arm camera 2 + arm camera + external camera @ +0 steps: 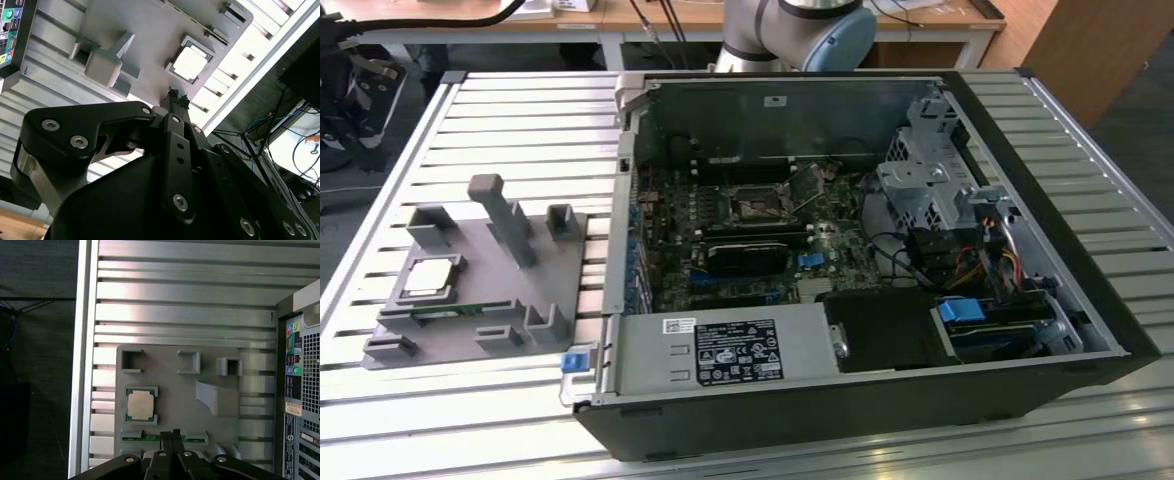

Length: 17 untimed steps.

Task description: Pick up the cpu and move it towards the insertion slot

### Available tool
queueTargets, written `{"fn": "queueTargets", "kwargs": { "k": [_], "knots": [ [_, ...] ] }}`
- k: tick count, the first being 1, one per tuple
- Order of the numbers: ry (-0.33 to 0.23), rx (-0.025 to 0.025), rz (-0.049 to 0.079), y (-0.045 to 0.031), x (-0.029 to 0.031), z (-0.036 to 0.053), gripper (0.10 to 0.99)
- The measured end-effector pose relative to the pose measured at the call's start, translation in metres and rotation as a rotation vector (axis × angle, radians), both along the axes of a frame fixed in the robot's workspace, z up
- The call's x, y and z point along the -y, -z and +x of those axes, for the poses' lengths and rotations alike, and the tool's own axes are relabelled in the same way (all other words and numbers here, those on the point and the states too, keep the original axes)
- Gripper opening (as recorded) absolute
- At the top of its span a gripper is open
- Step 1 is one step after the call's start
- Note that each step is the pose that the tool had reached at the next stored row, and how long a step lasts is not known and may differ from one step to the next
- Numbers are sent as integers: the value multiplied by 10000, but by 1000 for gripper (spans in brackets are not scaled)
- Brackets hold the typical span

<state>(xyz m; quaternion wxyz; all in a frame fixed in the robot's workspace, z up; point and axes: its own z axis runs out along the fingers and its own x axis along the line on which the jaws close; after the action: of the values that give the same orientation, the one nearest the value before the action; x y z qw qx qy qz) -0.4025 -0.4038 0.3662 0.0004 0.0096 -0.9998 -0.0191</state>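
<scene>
The cpu [431, 278], a small silvery square chip, lies flat in a recess of the grey holder plate [520, 290] at the exterior view's left. Both wrist views look down on it from well above: cpu [140, 405] and cpu [190, 63]. My gripper [173, 432] hangs high over the plate, a little to one side of the chip, its black fingertips [172, 93] pressed together with nothing between them. The insertion slot [758, 207], a black square socket with a metal frame, sits on the motherboard inside the open computer case.
The open computer case [720, 350] lies on the slatted metal table [520, 110], right of the plate. The plate carries upright grey posts [507, 215] and a narrow green memory stick [447, 313]. The arm's base [801, 30] stands behind the case.
</scene>
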Motion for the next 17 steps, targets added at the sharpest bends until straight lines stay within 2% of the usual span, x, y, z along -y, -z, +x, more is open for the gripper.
{"fn": "queueTargets", "kwargs": {
  "k": [17],
  "knots": [
    [0,0,-1,11,0,-51,106]
  ]
}}
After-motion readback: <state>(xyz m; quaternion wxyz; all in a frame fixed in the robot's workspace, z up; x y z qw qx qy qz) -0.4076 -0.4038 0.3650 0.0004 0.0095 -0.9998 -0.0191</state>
